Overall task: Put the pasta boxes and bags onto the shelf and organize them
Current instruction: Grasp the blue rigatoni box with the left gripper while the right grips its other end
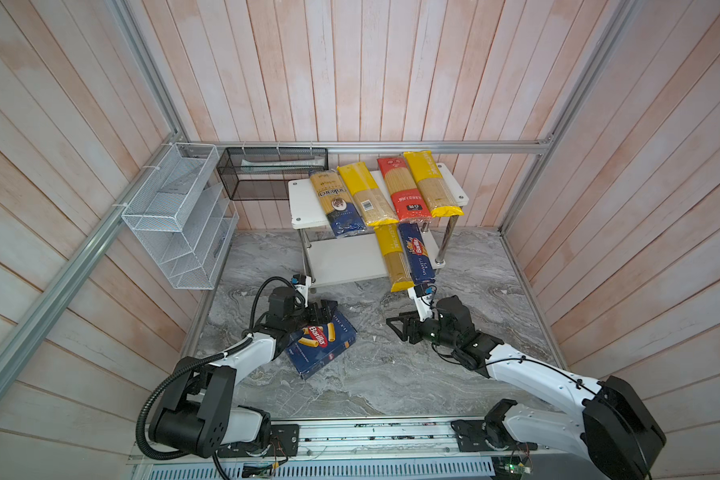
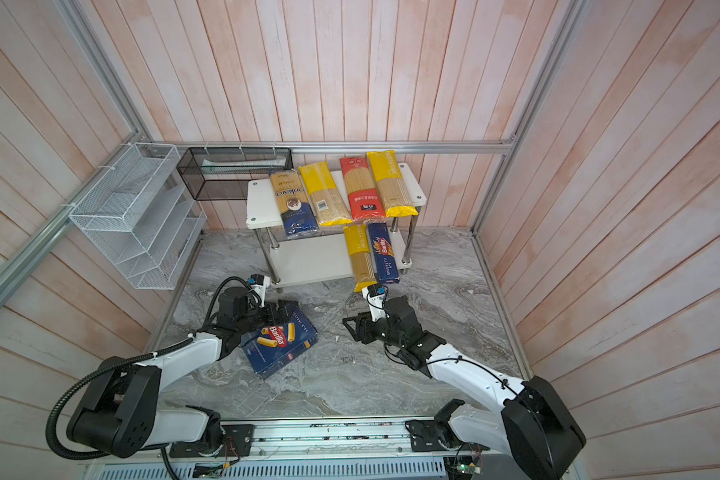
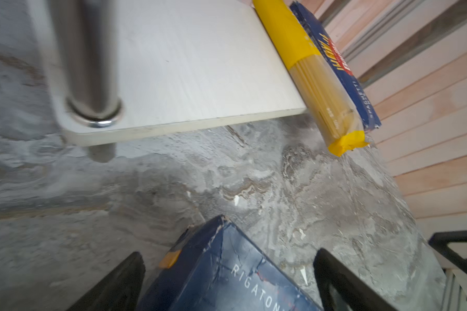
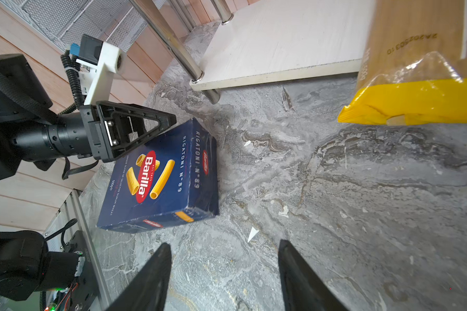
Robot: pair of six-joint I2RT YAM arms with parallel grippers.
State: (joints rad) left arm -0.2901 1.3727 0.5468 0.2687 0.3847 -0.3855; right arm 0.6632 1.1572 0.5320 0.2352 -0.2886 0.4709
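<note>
The left tool (image 3: 228, 253) stands with jaws apart astride 1 corner of the wide Barilla box (image 4: 157, 183), which lies on the worktop (image 4: 334, 202). The right tool (image 4: 224, 243) hangs apart from that box, its jaws apart and holding nothing. Beyond both tools, the shelf (image 1: 341, 262) carries 4 bags on its upper board, the red bag (image 1: 400, 187) among them. On the lower board, 1 yellow bag (image 1: 393, 257) lies beside the Spaghetti box (image 1: 418, 255).

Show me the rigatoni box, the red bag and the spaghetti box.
rigatoni box (image 1: 324, 347): a top view, front face.
red bag (image 1: 403, 188): a top view, clear middle.
spaghetti box (image 1: 417, 256): a top view, below logo.
</note>
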